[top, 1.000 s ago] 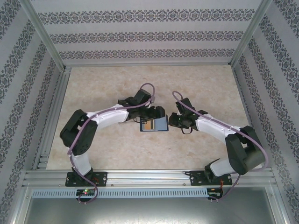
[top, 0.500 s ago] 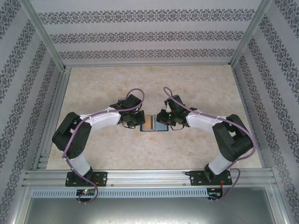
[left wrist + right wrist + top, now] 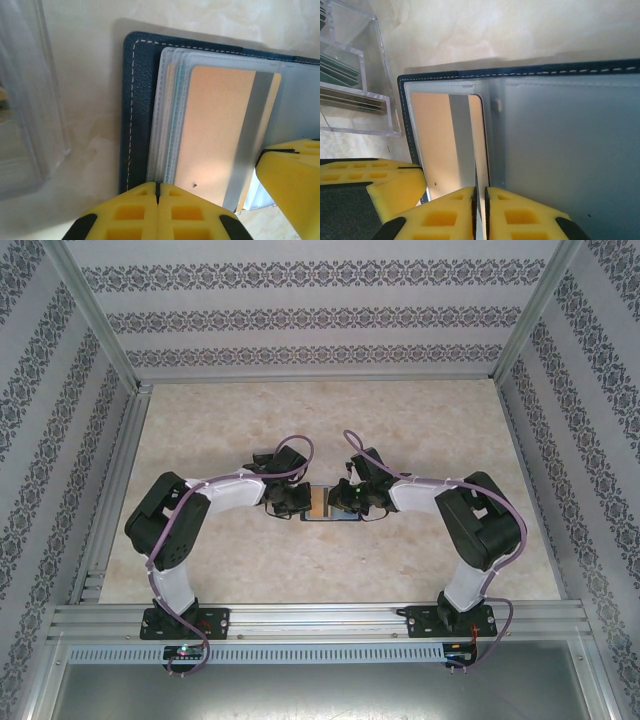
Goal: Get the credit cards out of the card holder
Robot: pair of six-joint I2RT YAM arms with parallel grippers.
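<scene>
- Marbled beige table [image 3: 200, 440], enclosed by patterned walls [image 3: 320, 315].
- Card holder [image 3: 137, 100] lies open at mid-table, between the two arms.
- Tan credit card [image 3: 215, 135] is seated in the top clear sleeve [image 3: 225, 61].
- Left gripper [image 3: 157, 192]: fingers pressed together at the sleeves' near edge. Cannot tell whether anything is pinched.
- Right gripper [image 3: 480, 200]: fingers slightly open, not yet clamped, at the top clear sleeve beside the card's grey stripe.

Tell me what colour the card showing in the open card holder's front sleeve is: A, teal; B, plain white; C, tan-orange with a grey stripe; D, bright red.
C: the card inside the clear sleeve of the card holder is tan-orange, crossed by a grey stripe.
</scene>
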